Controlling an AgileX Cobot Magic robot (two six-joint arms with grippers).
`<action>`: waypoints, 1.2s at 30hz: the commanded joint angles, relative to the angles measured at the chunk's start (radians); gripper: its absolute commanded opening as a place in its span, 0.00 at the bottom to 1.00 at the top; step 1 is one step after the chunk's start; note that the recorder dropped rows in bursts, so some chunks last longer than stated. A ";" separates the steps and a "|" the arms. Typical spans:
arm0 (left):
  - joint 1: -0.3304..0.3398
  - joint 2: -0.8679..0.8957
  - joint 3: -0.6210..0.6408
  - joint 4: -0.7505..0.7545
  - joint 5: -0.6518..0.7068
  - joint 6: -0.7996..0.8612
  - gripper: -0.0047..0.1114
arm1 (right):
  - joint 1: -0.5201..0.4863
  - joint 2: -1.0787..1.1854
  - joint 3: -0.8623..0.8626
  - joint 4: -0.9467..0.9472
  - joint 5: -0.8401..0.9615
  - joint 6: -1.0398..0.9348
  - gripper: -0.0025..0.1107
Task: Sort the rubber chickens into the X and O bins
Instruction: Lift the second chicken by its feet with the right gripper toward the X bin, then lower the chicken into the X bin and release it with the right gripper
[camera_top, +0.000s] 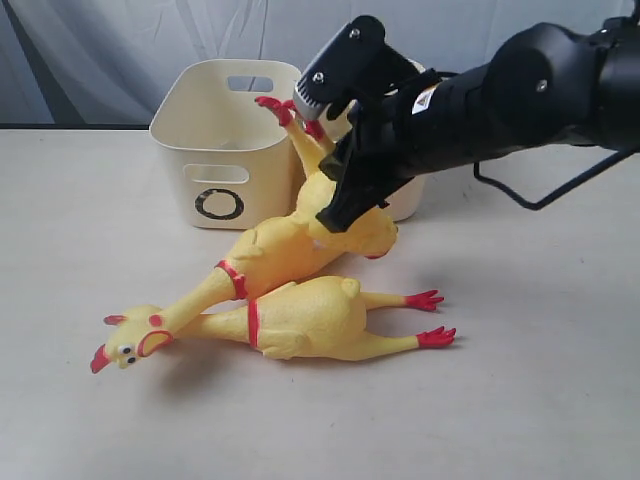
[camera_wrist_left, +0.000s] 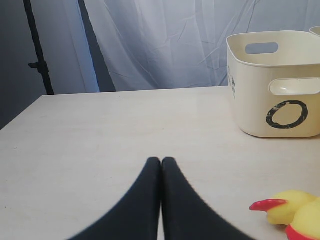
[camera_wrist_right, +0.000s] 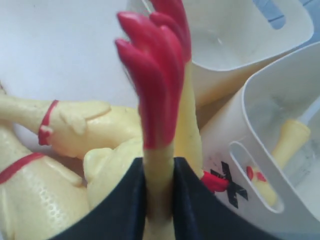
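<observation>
On the beige table (camera_top: 540, 400), a cream plastic tub marked O (camera_top: 200, 130) and its twin marked X (camera_wrist_right: 220, 135) are set side by side toward the far edge. Just before them a floppy yellow rubber lower chicken (camera_top: 300, 320) is overlain by an upper chicken (camera_top: 290, 245), with both necks toward the left edge. A third chicken, lying on the upper one, is pinched by one leg in the right gripper (camera_wrist_right: 159, 167), its feet raised and the X tub just beyond. The left gripper (camera_wrist_left: 161, 162) is closed and empty.

Black arm (camera_top: 480, 110) with silver screws (camera_top: 541, 86), thin cable (camera_top: 585, 180), tapered fingers (camera_wrist_left: 145, 200).
</observation>
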 joint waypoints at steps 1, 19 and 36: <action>-0.002 -0.005 0.005 0.000 -0.004 0.000 0.04 | 0.001 -0.069 0.003 0.023 -0.024 0.002 0.01; -0.002 -0.005 0.005 0.000 -0.004 0.000 0.04 | -0.002 -0.149 0.003 0.086 -0.455 0.002 0.01; -0.002 -0.005 0.005 0.004 -0.004 0.001 0.04 | -0.008 0.149 -0.148 0.224 -0.749 -0.084 0.01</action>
